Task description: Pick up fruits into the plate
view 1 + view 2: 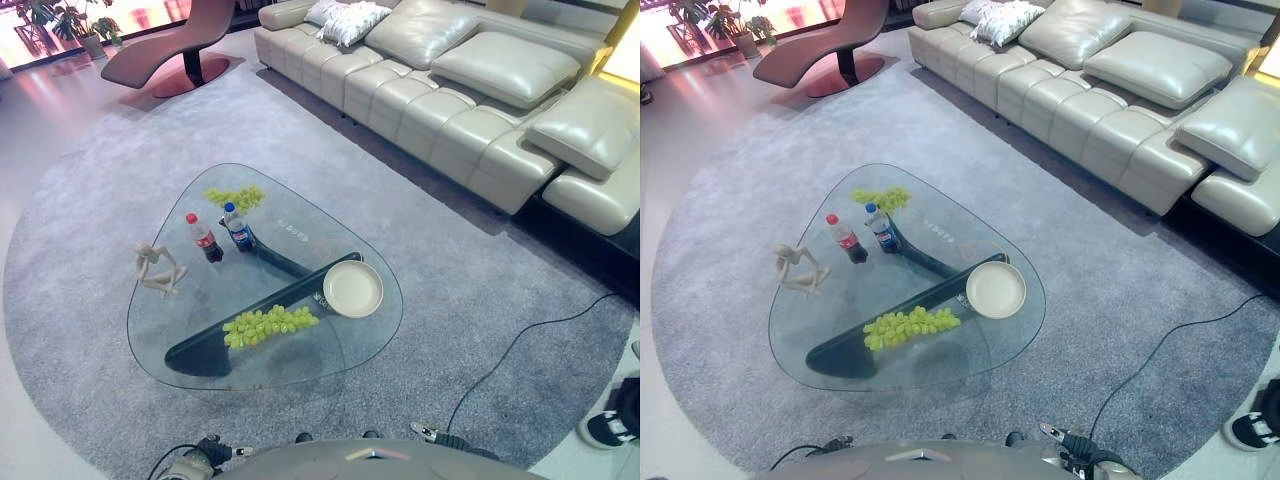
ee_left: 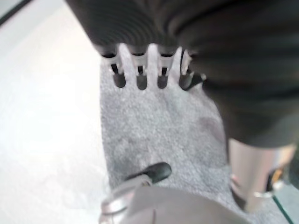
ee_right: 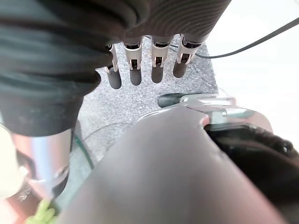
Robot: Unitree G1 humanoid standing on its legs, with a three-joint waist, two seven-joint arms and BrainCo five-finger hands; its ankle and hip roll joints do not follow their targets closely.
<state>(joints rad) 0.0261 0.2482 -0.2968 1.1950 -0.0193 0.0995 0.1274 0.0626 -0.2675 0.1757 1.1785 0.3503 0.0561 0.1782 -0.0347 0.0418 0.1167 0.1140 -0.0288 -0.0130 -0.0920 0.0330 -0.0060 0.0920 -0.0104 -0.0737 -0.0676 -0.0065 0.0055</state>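
A bunch of green grapes point(image 1: 268, 324) lies on the near part of the glass table point(image 1: 290, 372), just left of a round cream plate point(image 1: 352, 288) that holds nothing. A second, smaller bunch of grapes point(image 1: 236, 196) lies at the table's far edge. My left hand point(image 2: 139, 75) hangs low at my side over the grey carpet, fingers straight and holding nothing. My right hand point(image 3: 157, 70) hangs the same way on the other side, open, well short of the table. Both hands sit at the bottom edge of the eye views, the left hand point(image 1: 196, 461) and the right hand point(image 1: 1080, 448).
A red-capped cola bottle point(image 1: 204, 238) and a blue-capped bottle point(image 1: 238, 228) stand mid-table, with a pale figurine point(image 1: 157, 268) at the left edge. A cream leather sofa point(image 1: 440, 90) runs along the far right, a lounge chair point(image 1: 170, 50) at the far left. A person's shoe point(image 1: 610, 425) is at the lower right.
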